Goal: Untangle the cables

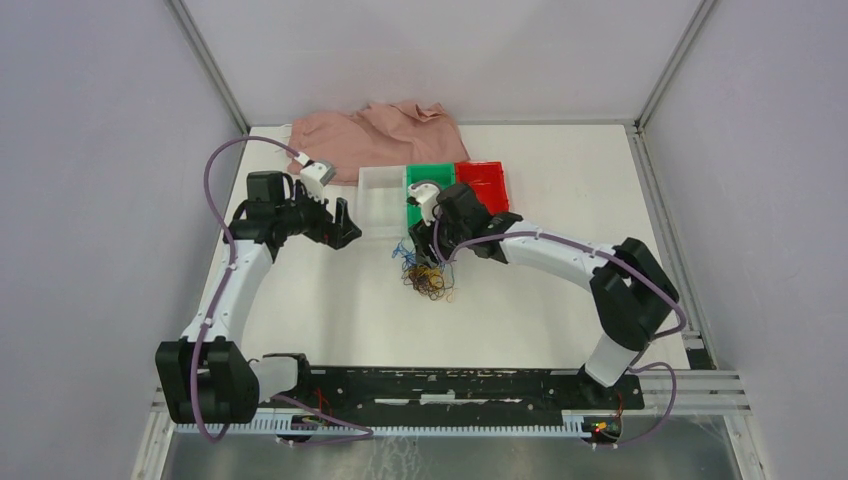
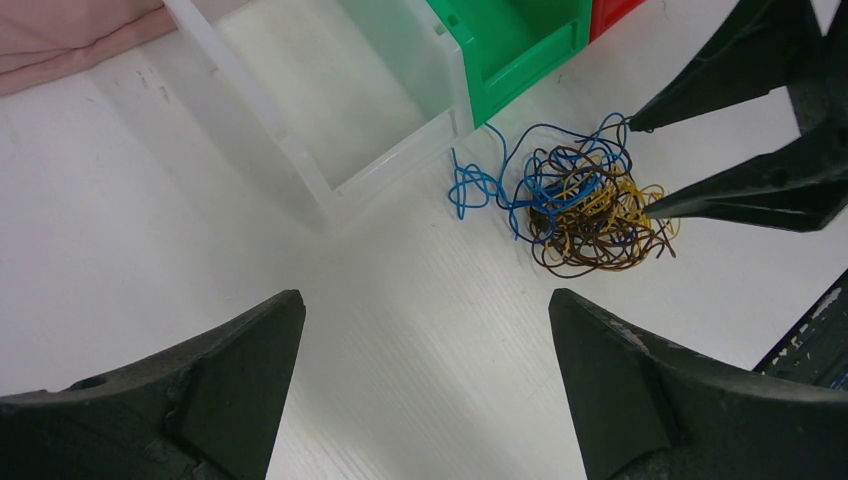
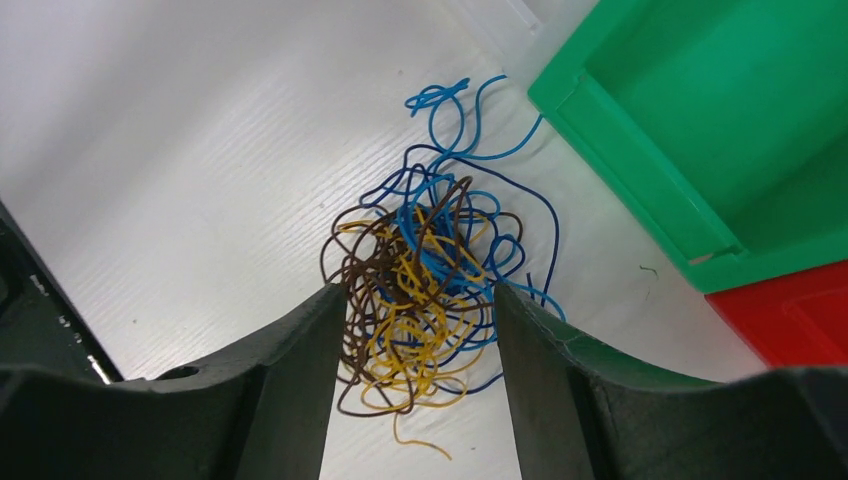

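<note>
Seemingly one cables (image 2: 585,205) clump lies beside three bins (image 1: 482,186); left hand (image 2: 425,305) spread, right hand (image 3: 418,292) spread astride it.

White arms (image 1: 236,288), black joints (image 1: 212,378), purple wiring (image 1: 209,185)

Cables (image 2: 585,205): blue, yellow-orange and dk brown strands noted, intermixed; blue predominant at far-left edge. Bins, left to right: clear bin (image 1: 375,172) translucent white, green bin (image 1: 425,175), red bin (image 1: 485,185). Cloth (image 1: 385,135): plain dusty pink. Table (image 3: 200,150): white, fine ribbed pattern. Left gripper (image 2: 425,300), right gripper (image 3: 418,290): black.
</note>
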Controlling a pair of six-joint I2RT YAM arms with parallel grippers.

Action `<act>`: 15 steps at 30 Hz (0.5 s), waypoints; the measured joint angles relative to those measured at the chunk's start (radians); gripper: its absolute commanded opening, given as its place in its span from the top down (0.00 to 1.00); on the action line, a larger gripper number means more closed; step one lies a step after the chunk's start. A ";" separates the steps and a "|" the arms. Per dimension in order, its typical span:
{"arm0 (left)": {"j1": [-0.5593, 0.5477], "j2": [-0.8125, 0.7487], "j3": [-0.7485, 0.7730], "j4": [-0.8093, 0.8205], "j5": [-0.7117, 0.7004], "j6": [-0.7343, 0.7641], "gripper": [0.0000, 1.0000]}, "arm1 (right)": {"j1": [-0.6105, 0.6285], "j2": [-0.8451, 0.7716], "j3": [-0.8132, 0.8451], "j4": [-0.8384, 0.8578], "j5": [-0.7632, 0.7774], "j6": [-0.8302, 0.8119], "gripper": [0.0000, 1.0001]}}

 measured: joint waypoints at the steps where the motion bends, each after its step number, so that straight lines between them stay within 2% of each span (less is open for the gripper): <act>1: 0.000 -0.002 0.000 -0.002 0.002 0.000 0.01 | 0.000 0.024 0.015 -0.003 0.002 -0.007 0.40; 5: 0.000 -0.010 0.000 -0.009 0.016 0.000 0.01 | 0.000 0.096 0.067 -0.022 0.017 -0.031 0.43; 10: 0.000 -0.018 0.000 -0.014 0.023 0.000 0.01 | 0.000 0.142 0.118 -0.041 0.027 -0.053 0.54; 14: 0.000 -0.019 0.000 -0.014 0.023 0.000 0.01 | 0.000 0.171 0.143 -0.042 0.027 -0.066 0.79; 15: 0.000 -0.019 0.000 -0.014 0.023 0.000 0.01 | 0.000 0.173 0.143 -0.046 0.027 -0.067 0.83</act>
